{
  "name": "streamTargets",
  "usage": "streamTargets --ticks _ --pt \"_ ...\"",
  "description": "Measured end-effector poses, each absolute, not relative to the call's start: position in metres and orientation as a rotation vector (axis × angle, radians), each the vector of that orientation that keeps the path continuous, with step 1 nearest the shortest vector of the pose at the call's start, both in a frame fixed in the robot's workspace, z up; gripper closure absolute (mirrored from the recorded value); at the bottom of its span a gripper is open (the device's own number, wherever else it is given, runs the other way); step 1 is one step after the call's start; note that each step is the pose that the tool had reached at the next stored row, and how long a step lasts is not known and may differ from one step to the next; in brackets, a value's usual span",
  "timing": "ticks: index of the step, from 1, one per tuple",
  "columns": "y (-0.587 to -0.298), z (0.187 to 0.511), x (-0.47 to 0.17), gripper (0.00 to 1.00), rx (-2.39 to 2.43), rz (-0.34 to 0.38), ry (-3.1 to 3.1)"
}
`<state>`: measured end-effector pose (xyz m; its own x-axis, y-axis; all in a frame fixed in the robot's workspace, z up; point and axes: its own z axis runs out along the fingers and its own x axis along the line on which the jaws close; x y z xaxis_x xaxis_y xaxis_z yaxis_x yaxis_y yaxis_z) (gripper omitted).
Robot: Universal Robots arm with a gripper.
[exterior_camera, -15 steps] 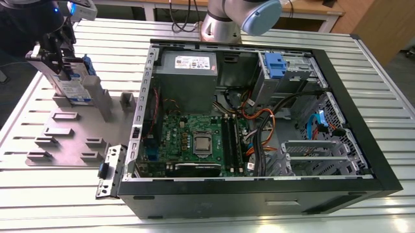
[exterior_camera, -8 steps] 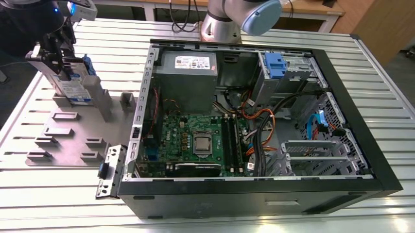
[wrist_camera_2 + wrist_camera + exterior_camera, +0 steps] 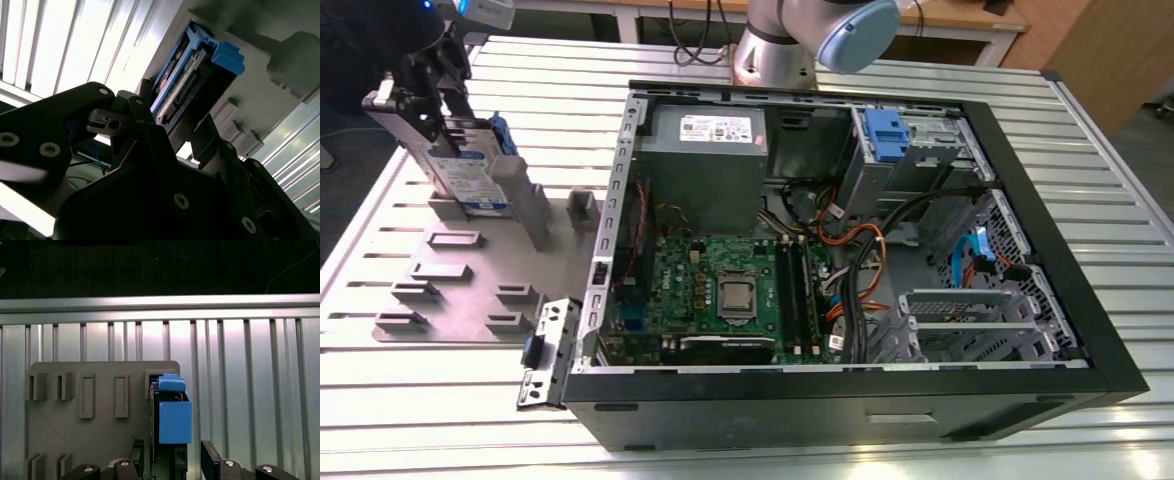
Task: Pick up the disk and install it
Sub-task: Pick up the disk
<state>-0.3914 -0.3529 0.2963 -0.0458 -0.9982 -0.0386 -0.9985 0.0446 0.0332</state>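
Disk at the holder, not yet in the computer

The disk (image 3: 464, 175) stands upright over the far corner of the grey holder plate (image 3: 467, 285), with its blue frame end up and the other end down at the slot there, as the first wrist view shows (image 3: 175, 417). I cannot tell if this end is already out of the slot. The gripper (image 3: 443, 128) is around the upper part of the disk, but whether it already presses on it I also cannot tell. The open computer case (image 3: 1067, 250) lies well apart, toward the exterior view's right, and its drive bay (image 3: 927, 140) beside the blue latch (image 3: 886, 135) has no disk in it. So I judge only the pickup is under way; the carrying and the installing are left.
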Motion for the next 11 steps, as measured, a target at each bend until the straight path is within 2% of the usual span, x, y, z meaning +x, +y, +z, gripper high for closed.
streamTargets --ticks 11 --pt "-0.3529 0.2985 -0.3914 0.44 -2.167 0.079 2.267"
